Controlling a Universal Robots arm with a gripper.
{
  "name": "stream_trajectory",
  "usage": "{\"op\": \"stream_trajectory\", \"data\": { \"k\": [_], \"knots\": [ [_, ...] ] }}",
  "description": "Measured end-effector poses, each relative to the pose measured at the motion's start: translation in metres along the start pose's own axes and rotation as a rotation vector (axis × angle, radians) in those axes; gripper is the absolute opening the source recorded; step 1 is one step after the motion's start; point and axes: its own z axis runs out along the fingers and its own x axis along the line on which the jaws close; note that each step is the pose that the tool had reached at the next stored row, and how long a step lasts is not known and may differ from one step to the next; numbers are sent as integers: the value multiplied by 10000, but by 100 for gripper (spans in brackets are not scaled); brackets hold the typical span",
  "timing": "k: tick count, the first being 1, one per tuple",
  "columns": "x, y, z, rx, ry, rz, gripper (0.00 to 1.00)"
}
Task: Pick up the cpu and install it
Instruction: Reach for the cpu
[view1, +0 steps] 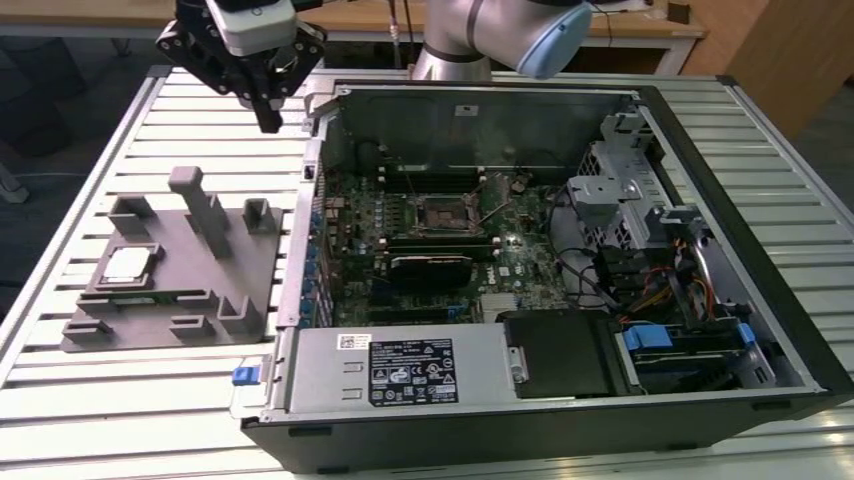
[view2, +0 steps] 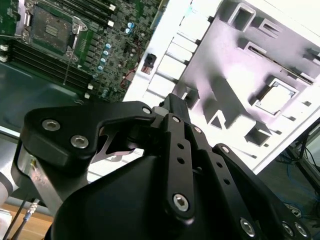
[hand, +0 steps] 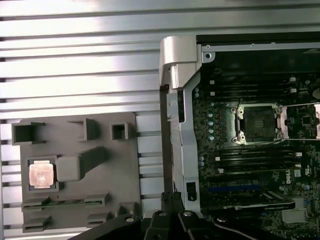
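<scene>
Exterior view puts the cpu (view1: 127, 266) flat in a square recess of the grey holder block (view1: 187, 280). The block lies on the slatted metal table (view1: 80, 400), at the exterior view's left of the open computer case (view1: 761, 220). The gripper (view1: 271, 122) hangs high over the table beyond the block's far edge, close to the case's far-left corner and well apart from the chip. Its fingers are drawn together with nothing between them.

In the first wrist view the cpu (hand: 41, 175) shows its pale metal top, seated in its recess with nothing touching it. Inside the case, the cpu socket (view1: 445, 212) on the green motherboard (view1: 387, 200) looks bare. In the first wrist view its load plate (hand: 300, 120) seems swung aside, leaving the socket (hand: 260, 123) uncovered.

As things lie, I judge the task barely begun. The chip has not been picked up, nothing sits in the socket, and both the pick and the install are left to do.
</scene>
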Motion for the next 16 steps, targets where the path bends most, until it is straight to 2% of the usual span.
{"op": "stream_trajectory", "data": {
  "k": [8,16],
  "knots": [
    [143,-11,0,-1,0,0,11],
    [328,-25,-1,-1,-1,1,11]
  ]
}}
